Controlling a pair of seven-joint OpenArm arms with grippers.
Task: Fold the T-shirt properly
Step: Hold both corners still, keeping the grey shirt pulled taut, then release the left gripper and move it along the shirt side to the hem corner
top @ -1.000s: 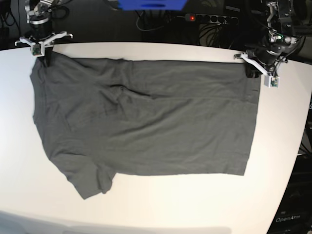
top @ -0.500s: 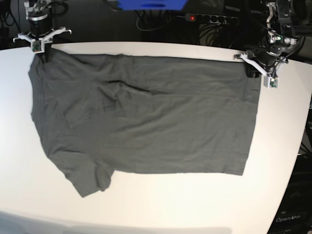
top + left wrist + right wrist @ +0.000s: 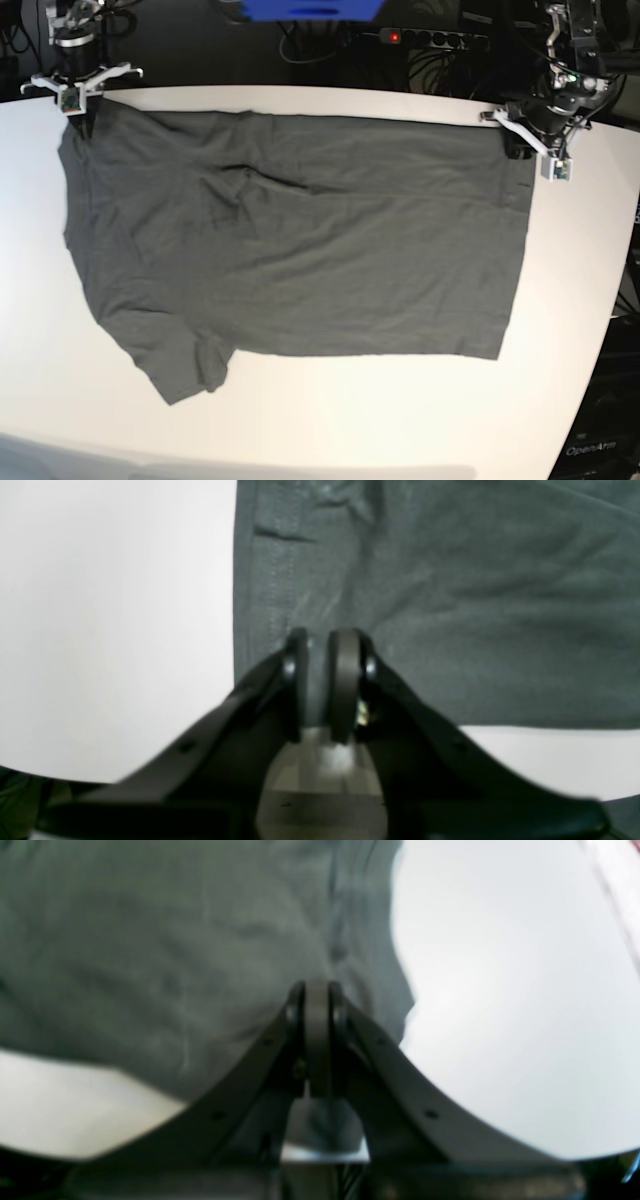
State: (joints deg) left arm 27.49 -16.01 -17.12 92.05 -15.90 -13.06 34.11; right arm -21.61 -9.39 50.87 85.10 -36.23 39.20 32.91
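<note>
The dark grey T-shirt (image 3: pixel 300 240) lies spread flat across the white table (image 3: pixel 350 430), with a sleeve pointing to the near left. My right gripper (image 3: pixel 78 110) is at the shirt's far left corner. In the right wrist view this gripper (image 3: pixel 316 990) is shut, pinching a fold of the T-shirt (image 3: pixel 150 940). At the far right corner, beside the hem, sits my left gripper (image 3: pixel 518 148). Its fingers (image 3: pixel 345 670) stand nearly together with cloth of the T-shirt (image 3: pixel 475 605) between them, and the left gripper (image 3: pixel 322 640) rests at the hem's stitched edge.
Behind the table's far edge lie a black power strip (image 3: pixel 430 38) with a red light, cables and a blue object (image 3: pixel 310 8). The table's right edge (image 3: pixel 605 320) curves inward toward the front. Bare white surface runs along the front and right.
My right gripper has pulled the shirt's far left corner further back and left toward the table's edge, drawing the top edge straighter. The left arm has stayed where it was.
</note>
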